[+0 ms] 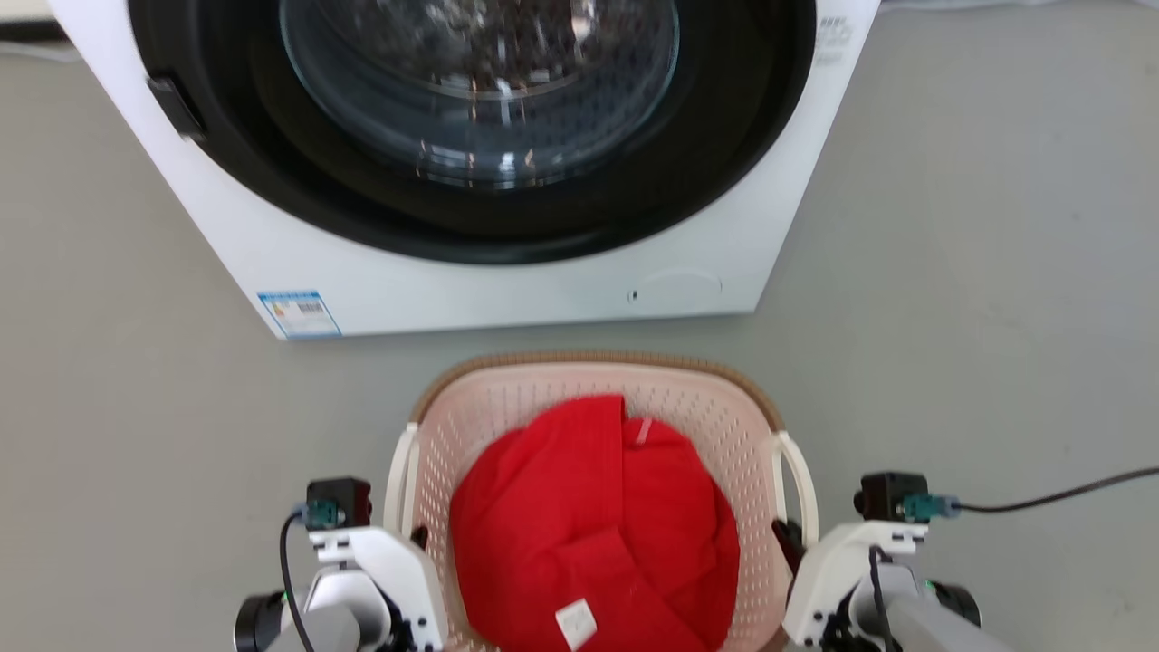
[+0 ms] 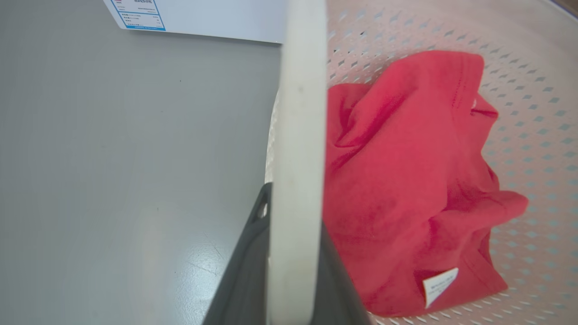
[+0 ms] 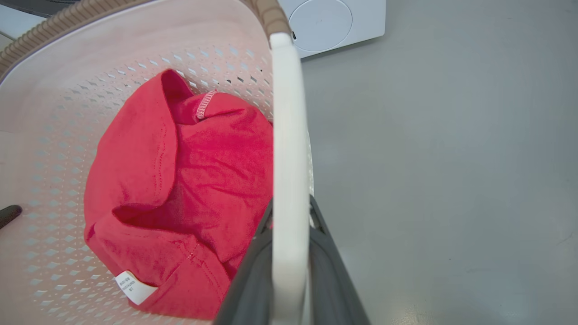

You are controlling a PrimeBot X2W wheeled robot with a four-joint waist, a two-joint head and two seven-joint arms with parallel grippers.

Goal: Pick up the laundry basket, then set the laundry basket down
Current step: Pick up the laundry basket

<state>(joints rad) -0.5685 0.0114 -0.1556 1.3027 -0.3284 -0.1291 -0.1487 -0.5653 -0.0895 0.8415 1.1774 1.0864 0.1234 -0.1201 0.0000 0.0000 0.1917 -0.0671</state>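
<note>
**Head view.** We note the small cream perforated plastic laundry basket (image 1: 543, 403) with its brown woven-look rim, lying directly between the two pairs of jaws. Beyond the fingertips stands a white front-loading washing machine (image 1: 507, 299) on a grey floor (image 1: 978, 299). The left gripper (image 1: 418, 540) sits at the left white loop handle (image 1: 401, 480) and the right gripper (image 1: 786, 536) at the right white loop handle (image 1: 802, 475). The handle-to-handle line runs straight from one gripper to the other, and neither arm looks nearer. A crumpled red cloth garment (image 1: 589, 525) lies in the basket. The near rim is cut off at the frame's bottom edge, and the pale wrist housings hide most of each finger.

**Left wrist view.** Two dark fingers (image 2: 244, 280) rise on either side of the handle bar, which runs up between them and on past their tips. The jaws are clamped on it, pressing both faces. The garment and the basket's inner wall lie to one side of the jaws, bare floor to the other.

**Right wrist view.** The same hold, mirrored: the dark fingers (image 3: 329, 271) are clamped on the right handle, with the basket's inside on one side and floor on the other. A small dark tip (image 3: 9, 214) shows across the basket. It may be the other arm's finger, but we cannot confirm that.

**Judgement.** The load hangs between the two clamps, so any raising or lowering needs both arms matched or the basket will tilt. Its underside is hidden, so we cannot tell whether it rests on the floor or hangs clear.
</note>
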